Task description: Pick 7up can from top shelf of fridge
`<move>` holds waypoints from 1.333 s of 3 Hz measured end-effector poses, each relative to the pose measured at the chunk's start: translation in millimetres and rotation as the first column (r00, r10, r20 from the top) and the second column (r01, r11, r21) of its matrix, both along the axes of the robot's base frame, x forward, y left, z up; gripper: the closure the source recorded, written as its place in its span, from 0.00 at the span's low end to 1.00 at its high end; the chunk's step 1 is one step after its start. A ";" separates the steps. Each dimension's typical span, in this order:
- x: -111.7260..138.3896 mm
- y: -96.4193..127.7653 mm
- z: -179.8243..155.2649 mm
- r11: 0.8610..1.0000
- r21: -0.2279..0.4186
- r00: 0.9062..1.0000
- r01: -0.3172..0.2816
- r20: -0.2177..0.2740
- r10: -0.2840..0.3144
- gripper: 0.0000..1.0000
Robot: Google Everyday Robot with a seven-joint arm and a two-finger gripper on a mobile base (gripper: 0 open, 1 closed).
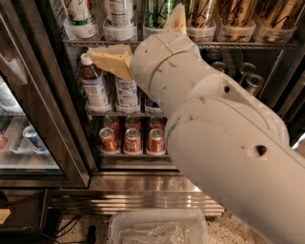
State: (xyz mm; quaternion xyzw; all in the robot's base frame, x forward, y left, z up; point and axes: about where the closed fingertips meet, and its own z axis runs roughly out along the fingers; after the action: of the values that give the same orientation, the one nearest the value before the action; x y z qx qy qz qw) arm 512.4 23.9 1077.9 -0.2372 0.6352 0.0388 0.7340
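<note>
Two whitish 7up cans (80,14) (119,13) with green and red marks stand in clear trays at the left of the top shelf (76,43), a grey wire rack in the black-framed fridge (57,100). A dark green can (161,12) and gold cans (200,14) stand to their right. My gripper (138,35) is in front of the rack's edge, just below and right of the 7up cans. It is open and empty, with one yellowish finger (112,59) pointing left and the other (177,20) pointing up.
A brown bottle (94,83) and a can (126,93) stand on the middle rack, with short red cans (132,139) below. My bulky white arm (224,143) hides part of the fridge's right side. The glass door (28,119) stands closed at left. Below are the steel grille (143,193) and a plastic tub (157,228).
</note>
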 end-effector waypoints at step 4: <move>57.1 37.2 3.6 0.972 0.231 0.998 0.051 0.009 -0.054 0.00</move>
State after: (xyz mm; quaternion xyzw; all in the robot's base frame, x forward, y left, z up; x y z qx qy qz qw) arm 569.5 61.1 1081.5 -0.1336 0.6269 0.0912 0.7621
